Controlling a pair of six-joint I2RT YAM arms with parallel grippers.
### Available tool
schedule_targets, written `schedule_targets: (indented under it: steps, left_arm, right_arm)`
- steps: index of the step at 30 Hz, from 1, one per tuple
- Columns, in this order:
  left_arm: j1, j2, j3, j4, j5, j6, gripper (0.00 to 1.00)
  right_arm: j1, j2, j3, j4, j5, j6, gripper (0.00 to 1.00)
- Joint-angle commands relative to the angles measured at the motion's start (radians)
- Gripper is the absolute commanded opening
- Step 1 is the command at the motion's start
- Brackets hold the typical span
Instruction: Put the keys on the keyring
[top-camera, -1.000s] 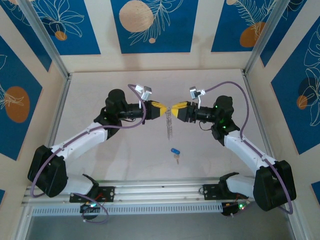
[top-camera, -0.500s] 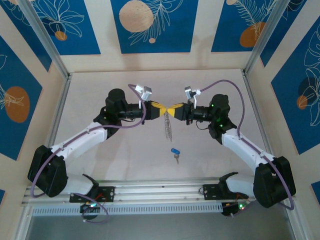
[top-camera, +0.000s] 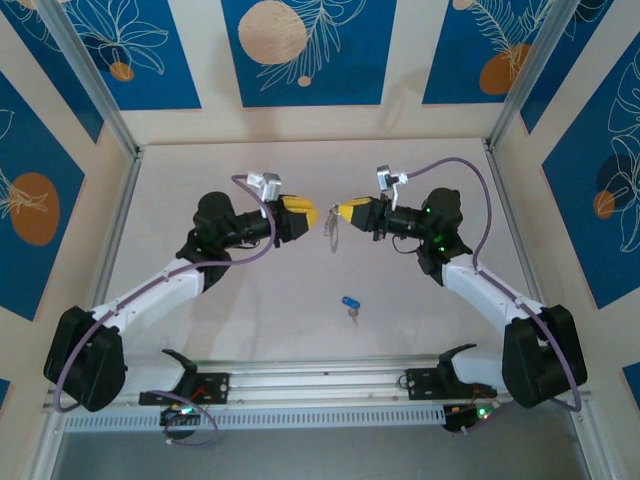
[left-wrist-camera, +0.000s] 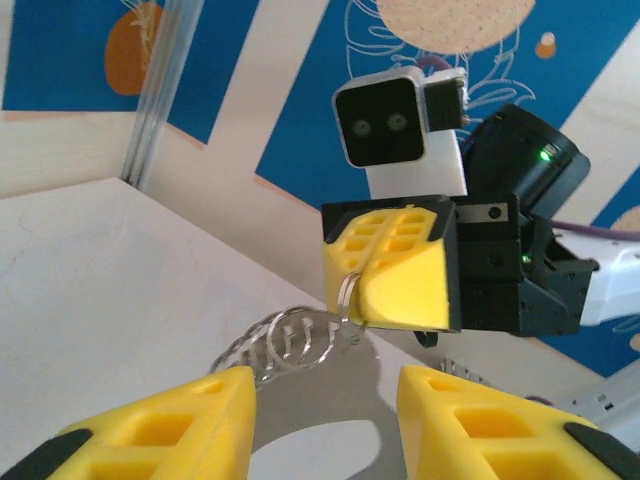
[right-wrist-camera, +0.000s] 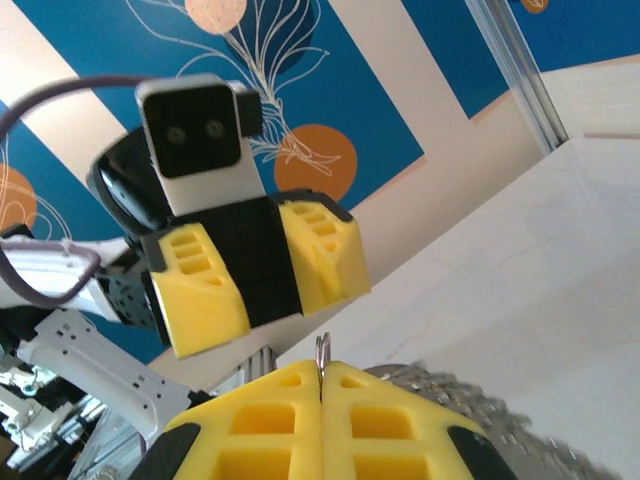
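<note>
The left gripper (top-camera: 310, 215) has let go and backed off, jaws apart; the right gripper (top-camera: 343, 211) clamps the dangling keyring (top-camera: 333, 233); the key (top-camera: 350, 303) lies nearer the desk (top-camera: 240, 320)'s near edge.

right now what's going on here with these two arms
The right gripper is shut on the keyring, pinching its thin wire loop and holding it up above the table. The left gripper faces it at close range with its jaws open, not gripping anything; whether it brushes the ring is hard to tell. The blue key lies on the table nearer the arm bases, not on the ring yet.
</note>
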Motion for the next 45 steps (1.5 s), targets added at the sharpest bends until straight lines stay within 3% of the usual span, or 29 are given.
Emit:
schedule_targets:
  steps: [1, 9, 14, 45]
  left_arm:
    - [0.007, 0.027, -0.037, 0.22, -0.016, -0.129, 0.41]
    - [0.006, 0.166, -0.06, 0.545, 0.015, -0.337, 0.39]
    - [0.007, 0.215, -0.061, 0.655, 0.008, -0.396, 0.37]
    - [0.001, 0.237, -0.078, 0.65, 0.021, -0.387, 0.28]
  right_arm:
    - [0.007, 0.017, -0.01, 0.142, 0.04, 0.06, 0.0]
    - [0.051, 0.053, 0.002, 0.216, 0.098, 0.094, 0.0]
    - [0.076, 0.078, 0.012, 0.222, 0.113, 0.092, 0.0]
    - [0.083, 0.111, 0.03, 0.234, 0.126, 0.109, 0.0]
